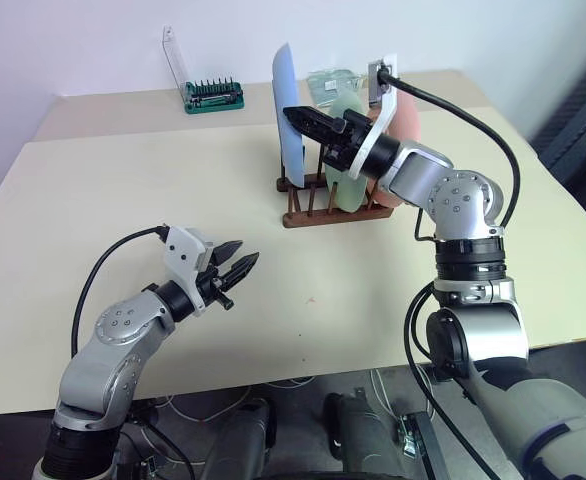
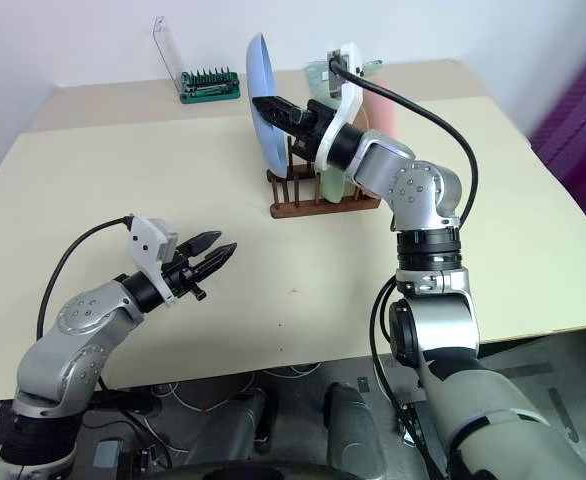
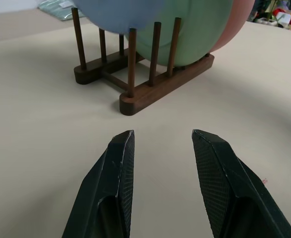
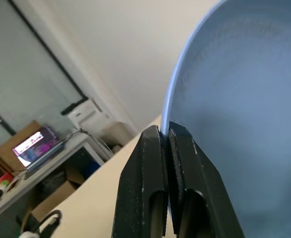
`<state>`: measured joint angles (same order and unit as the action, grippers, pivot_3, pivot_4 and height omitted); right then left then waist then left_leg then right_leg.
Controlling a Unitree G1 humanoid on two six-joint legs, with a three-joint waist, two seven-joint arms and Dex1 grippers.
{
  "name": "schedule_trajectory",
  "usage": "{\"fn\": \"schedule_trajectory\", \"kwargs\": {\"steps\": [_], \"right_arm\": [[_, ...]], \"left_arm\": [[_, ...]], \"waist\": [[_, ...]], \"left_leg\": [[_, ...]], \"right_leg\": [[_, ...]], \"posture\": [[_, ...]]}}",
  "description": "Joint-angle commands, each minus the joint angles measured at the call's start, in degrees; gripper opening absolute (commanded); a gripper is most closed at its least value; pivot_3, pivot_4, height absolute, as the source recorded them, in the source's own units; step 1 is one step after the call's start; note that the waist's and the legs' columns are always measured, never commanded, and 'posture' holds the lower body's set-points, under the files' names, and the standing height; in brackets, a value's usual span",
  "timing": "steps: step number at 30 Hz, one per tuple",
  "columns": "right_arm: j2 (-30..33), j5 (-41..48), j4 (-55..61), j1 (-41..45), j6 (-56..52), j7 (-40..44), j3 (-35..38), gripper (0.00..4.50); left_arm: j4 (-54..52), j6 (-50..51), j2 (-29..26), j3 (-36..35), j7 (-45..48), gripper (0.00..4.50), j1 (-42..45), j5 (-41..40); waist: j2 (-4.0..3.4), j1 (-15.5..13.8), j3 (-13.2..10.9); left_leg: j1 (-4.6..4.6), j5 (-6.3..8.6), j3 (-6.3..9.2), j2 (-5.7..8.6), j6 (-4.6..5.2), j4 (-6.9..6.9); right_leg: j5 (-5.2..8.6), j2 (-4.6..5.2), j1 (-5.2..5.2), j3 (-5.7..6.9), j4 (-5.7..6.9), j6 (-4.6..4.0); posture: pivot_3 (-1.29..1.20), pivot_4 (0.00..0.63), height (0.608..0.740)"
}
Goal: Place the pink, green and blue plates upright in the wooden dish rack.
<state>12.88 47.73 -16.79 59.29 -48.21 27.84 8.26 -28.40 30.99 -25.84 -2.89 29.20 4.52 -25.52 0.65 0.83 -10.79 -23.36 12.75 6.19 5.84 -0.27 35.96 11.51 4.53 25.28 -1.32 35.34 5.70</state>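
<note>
From the head, the wooden dish rack (image 1: 333, 205) stands mid-table, its rails running roughly left to right, with a green bit tray (image 1: 214, 96) well behind it. The green plate (image 1: 348, 160) and pink plate (image 1: 406, 125) stand upright between the pegs. The right gripper (image 1: 295, 117) is clenched on the blue plate's rim. In the left wrist view the left gripper (image 3: 160, 144) hangs released, fingers apart, over bare table (image 3: 36, 124) near the dark brown rack. The right wrist view shows black fingers (image 4: 150, 163) pinching that blue rim.

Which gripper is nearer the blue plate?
Right. The right gripper is shut on the blue plate's rim at the wooden dish rack; the left gripper hovers open over the table, well short of it.
</note>
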Motion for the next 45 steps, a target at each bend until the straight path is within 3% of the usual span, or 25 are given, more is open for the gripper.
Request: {"fn": "schedule_trajectory", "kwargs": {"steps": [1,2,5,10,16,20,30,33,36,40,45], "right_arm": [[-0.94,-0.91,-1.72,3.16,0.52,-1.07,1.49,0.0],[-1.04,-0.85,-2.43,3.46,-0.18,-1.22,1.78,0.0],[-1.27,-0.73,-3.18,3.95,-1.31,-1.37,2.44,0.9],[-0.95,-3.91,-0.72,4.13,1.65,-0.37,1.11,3.29],[3.06,-13.58,4.22,3.57,9.31,5.78,-6.27,3.29],[11.69,-21.98,11.82,0.64,18.15,14.76,-12.37,3.29],[19.44,-23.02,18.48,-7.34,21.01,22.48,-10.36,3.29],[26.89,-20.73,21.63,-14.33,20.02,28.22,-6.08,3.29],[30.93,-19.08,22.13,-18.05,18.23,30.56,-3.82,3.29],[37.4,-17.59,25.02,-29.2,18.56,37.42,-1.39,3.29],[38.18,-22.18,21.37,-34.68,22.18,35.42,-1.31,3.29]], "left_arm": [[-2.81,-0.24,0.26,0.19,-0.38,1.84,-0.26,-0.43],[-2.9,-0.24,0.3,0.23,-0.47,1.84,-0.33,-0.38],[-3.12,-0.18,0.39,0.17,-0.75,1.92,-0.55,-0.38],[-3.64,0.02,0.49,0.0,-1.14,1.92,-1.06,-0.68],[-3.78,0.09,0.64,0.2,-1.36,1.92,-1.11,-0.7],[-3.27,-0.26,1.01,0.0,-1.66,1.92,-0.88,-0.47],[-1.11,-0.64,1.15,1.65,-0.77,1.92,0.13,0.1],[-0.36,-1.5,0.39,0.9,-0.12,1.92,-0.57,0.42],[-0.02,-2.03,0.04,0.62,0.09,1.92,-1.34,0.65],[1.23,-3.39,-1.05,-1.31,0.12,1.92,-3.29,1.63],[3.83,-6.27,-3.37,-6.02,1.62,1.92,-8.77,2.32]], "waist": [[0.0,0.04,0.0],[0.0,0.04,0.0],[0.0,0.04,0.0],[0.0,0.02,0.0],[-0.02,0.06,-0.01],[-0.02,-0.19,-0.03],[0.0,-0.15,-0.02],[0.01,-0.66,-0.02],[0.0,-1.29,-0.03],[0.0,-1.55,-0.02],[-0.11,-1.04,-0.04]], "left_leg": [[0.0,0.0,0.0,0.0,0.0,0.0],[0.0,0.0,0.0,0.0,0.0,0.0],[0.0,0.0,0.01,-0.01,0.0,0.0],[0.0,0.0,0.0,0.0,0.0,0.01],[-0.01,0.0,-0.01,0.0,0.0,0.0],[-0.04,0.0,0.0,0.04,0.0,0.02],[-0.03,0.02,-0.01,-0.01,0.03,0.06],[-0.04,0.02,0.06,-0.01,0.03,0.07],[-0.04,0.08,-0.01,0.02,0.12,0.14],[-0.01,0.09,-0.02,-0.05,0.13,0.16],[0.03,0.09,-0.15,-0.14,0.13,0.16]], "right_leg": [[0.0,0.0,0.0,0.0,0.0,0.0],[0.0,-0.01,0.0,0.0,0.0,0.0],[0.0,-0.01,0.0,0.0,0.01,0.0],[0.0,-0.01,-0.01,0.0,0.0,0.0],[0.0,-0.02,0.02,0.01,0.0,0.01],[0.0,-0.06,0.01,0.06,-0.02,0.02],[0.01,0.01,-0.06,0.05,-0.08,0.02],[0.01,0.02,-0.12,0.12,-0.14,0.02],[0.02,0.08,-0.2,0.11,-0.24,0.02],[0.13,0.06,-0.26,0.11,-0.27,-0.13],[0.14,0.04,-0.26,0.06,-0.28,-0.17]], "posture": [[0.0,0.15,0.74],[0.0,0.15,0.74],[0.0,0.15,0.74],[0.0,0.15,0.74],[0.0,0.15,0.74],[0.0,0.15,0.74],[0.0,0.15,0.74],[0.0,0.15,0.74],[0.0,0.15,0.74],[0.0,0.15,0.74],[0.0,0.15,0.74]]}}
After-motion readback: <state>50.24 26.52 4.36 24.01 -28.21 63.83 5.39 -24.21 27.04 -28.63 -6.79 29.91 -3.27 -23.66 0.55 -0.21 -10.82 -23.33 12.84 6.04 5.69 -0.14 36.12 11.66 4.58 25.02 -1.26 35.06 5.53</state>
